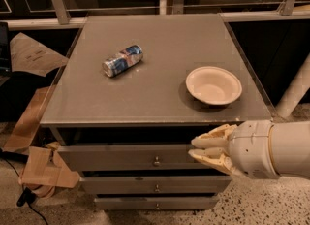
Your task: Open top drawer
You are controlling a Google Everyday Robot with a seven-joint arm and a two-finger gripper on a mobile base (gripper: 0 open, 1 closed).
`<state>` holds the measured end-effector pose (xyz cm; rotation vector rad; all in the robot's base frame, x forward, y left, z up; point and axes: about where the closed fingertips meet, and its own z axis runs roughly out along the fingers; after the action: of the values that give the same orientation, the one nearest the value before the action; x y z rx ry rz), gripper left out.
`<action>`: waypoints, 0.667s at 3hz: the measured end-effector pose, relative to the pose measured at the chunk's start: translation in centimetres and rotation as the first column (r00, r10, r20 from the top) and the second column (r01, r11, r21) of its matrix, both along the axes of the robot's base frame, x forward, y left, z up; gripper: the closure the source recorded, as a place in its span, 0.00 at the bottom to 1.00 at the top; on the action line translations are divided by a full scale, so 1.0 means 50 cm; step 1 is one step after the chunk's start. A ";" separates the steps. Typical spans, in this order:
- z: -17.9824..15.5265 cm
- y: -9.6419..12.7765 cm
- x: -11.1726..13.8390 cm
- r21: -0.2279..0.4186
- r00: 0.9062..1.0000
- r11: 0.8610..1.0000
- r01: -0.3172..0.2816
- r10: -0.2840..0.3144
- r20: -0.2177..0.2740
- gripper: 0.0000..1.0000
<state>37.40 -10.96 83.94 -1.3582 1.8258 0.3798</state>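
My cream-coloured two-finger end effector (193,149) hung at about 4 o'clock in the view, on its fat white wrist, in front of the right end of the drawer stack. Its two fingers were partly open, tips pointing toward 9 o'clock, and they held nothing.

The wide grey flat-fronted top drawer (111,157) sat just under the desk edge, the highest of three fronts. Its small round metal knob (156,161) was at 9 o'clock from my fingertips, near but apart from them. At 6 o'clock from that knob lay the two narrower grey drawer fronts (121,184), one below the other, each with a like knob. Torn brown cardboard pieces (41,166) lay on the speckled floor (261,204) at 9 o'clock from the drawers.

Farther off, on the flat grey desk (145,98), a shallow round off-white bowl (213,85) stood upright at roughly 12 o'clock from my end effector. A crushed blue-and-silver drink can (122,60) lay on its side at 10 o'clock from the bowl, well apart from it. Behind the desk ran a pale metal rail with slanted posts (58,1).
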 end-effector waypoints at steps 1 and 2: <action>0.000 0.000 0.000 0.000 1.000 1.000 0.000 0.000 0.000 0.86; -0.007 0.005 -0.010 0.023 0.999 0.999 0.045 -0.045 0.029 1.00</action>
<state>36.88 -10.73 83.57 -1.2986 1.8190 0.3538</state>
